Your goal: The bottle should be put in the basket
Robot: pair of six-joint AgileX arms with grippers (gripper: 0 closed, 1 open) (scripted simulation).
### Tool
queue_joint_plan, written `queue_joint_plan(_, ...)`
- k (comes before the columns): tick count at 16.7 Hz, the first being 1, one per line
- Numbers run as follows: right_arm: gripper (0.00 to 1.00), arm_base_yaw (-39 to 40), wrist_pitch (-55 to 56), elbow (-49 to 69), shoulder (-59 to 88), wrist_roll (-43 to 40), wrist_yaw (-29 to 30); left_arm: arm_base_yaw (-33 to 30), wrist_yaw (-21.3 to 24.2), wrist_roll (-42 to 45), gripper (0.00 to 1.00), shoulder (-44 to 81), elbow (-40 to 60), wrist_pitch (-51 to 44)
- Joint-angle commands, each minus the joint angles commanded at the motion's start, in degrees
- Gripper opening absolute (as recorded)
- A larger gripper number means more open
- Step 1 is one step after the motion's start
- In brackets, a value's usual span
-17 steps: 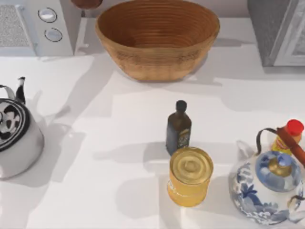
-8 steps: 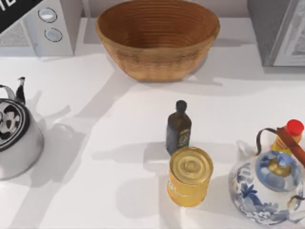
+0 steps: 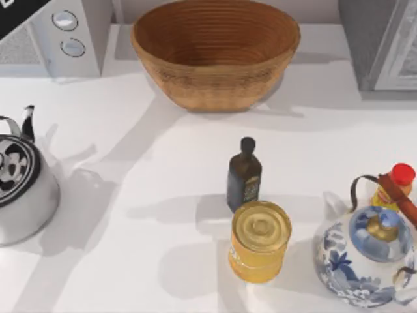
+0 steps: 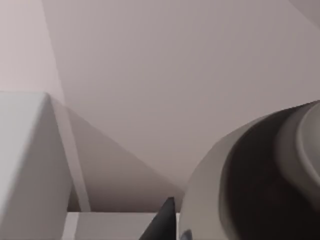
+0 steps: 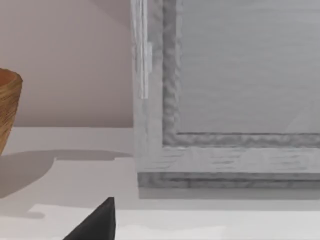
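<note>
The left arm reaches in over the table's far left corner, above the white boxy appliance. Its left gripper shows a dark tip only, and whether it is wide, narrow or holding anything cannot be told.

The large round tan wicker basket stands at the far middle of the table, to the right of this arm, which I judge the nearer one.

A rounded pale-grey body sits close beside the gripper. It may be the stout white-capped bottle, but this cannot be confirmed.

The right gripper is parked by the grey cabinet.
</note>
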Motion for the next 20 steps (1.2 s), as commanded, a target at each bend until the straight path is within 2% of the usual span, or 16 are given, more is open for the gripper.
queue_joint_plan(3,1.0,0.0,0.0,0.0,0.0,0.0,0.0,-1.05,0.39,1.47,0.0,3.76,-0.65,2.02)
queue_joint_plan(9,1.0,0.0,0.0,0.0,0.0,0.0,0.0,-0.83,-1.87,1.79,0.0,10.51,0.56,9.92)
queue_joint_plan(16,1.0,0.0,0.0,0.0,0.0,0.0,0.0,-0.52,-1.98,0.51,0.0,10.51,1.62,12.95)
queue_joint_plan(20,1.0,0.0,0.0,0.0,0.0,0.0,0.0,-0.52,-1.98,0.51,0.3,10.51,1.62,12.95)
